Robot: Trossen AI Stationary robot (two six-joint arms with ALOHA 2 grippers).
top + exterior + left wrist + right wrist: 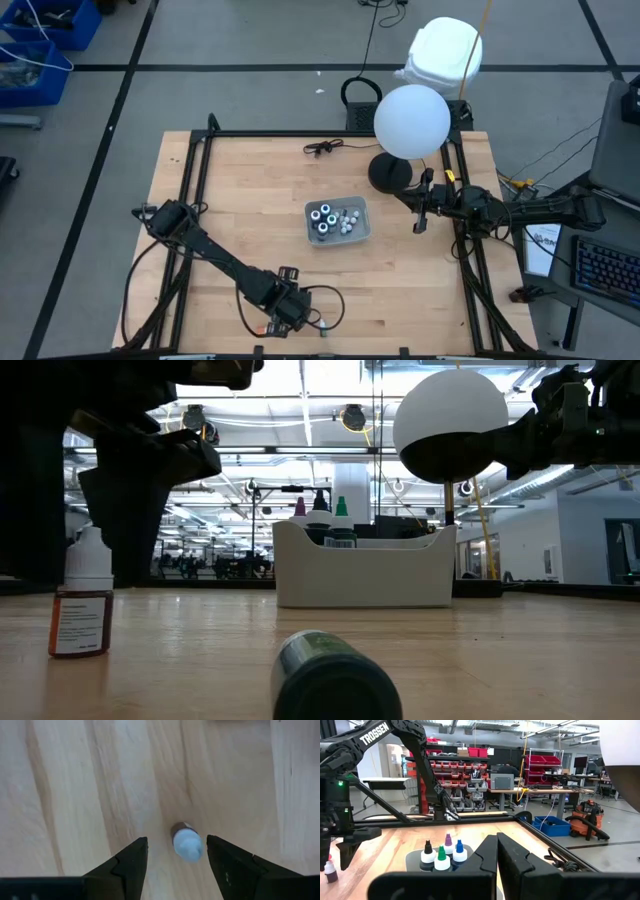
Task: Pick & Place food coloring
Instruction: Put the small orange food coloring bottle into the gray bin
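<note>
Left wrist view: left gripper [176, 857] fingers spread, white-capped bottle [186, 841] upright between them.
Low view: dark bottle [335, 678] lying at bottom centre.
Right gripper [497, 852]: fingers closed, empty.

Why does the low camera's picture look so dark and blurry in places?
In the low view, bright ceiling lights behind turn the left gripper into a near silhouette, and the lying bottle closest to the lens is out of focus, while the standing bottle and the tray read fairly clearly. The high view is evenly lit; the lamp globe glares white.
</note>
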